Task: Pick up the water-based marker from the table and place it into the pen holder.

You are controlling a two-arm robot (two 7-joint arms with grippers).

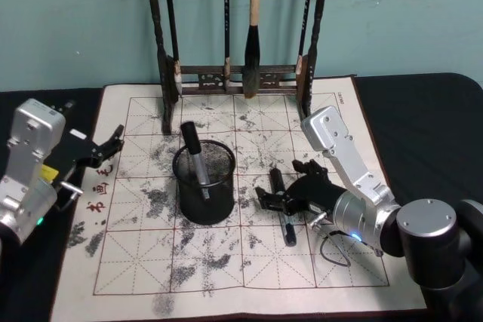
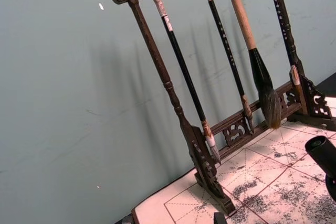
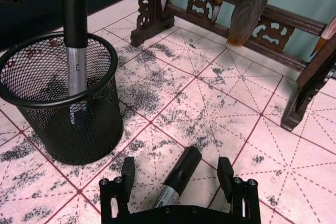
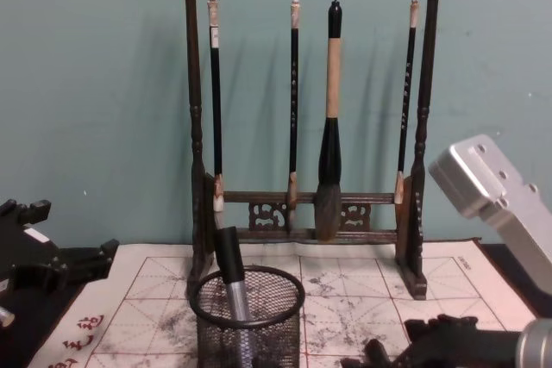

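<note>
I count one marker point(image 1: 195, 157) standing in the pen holder point(image 1: 205, 213). A second marker point(image 3: 169, 195) lies between my right hand's point(image 3: 176, 167) wide-spread fingers. My left hand point(image 1: 112, 145) is parked, fingers apart.

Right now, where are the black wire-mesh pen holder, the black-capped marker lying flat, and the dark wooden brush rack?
black wire-mesh pen holder point(image 1: 205, 205), head view, front mesh wall.
black-capped marker lying flat point(image 3: 184, 165), right wrist view, its cap.
dark wooden brush rack point(image 4: 191, 84), chest view, left post.
</note>
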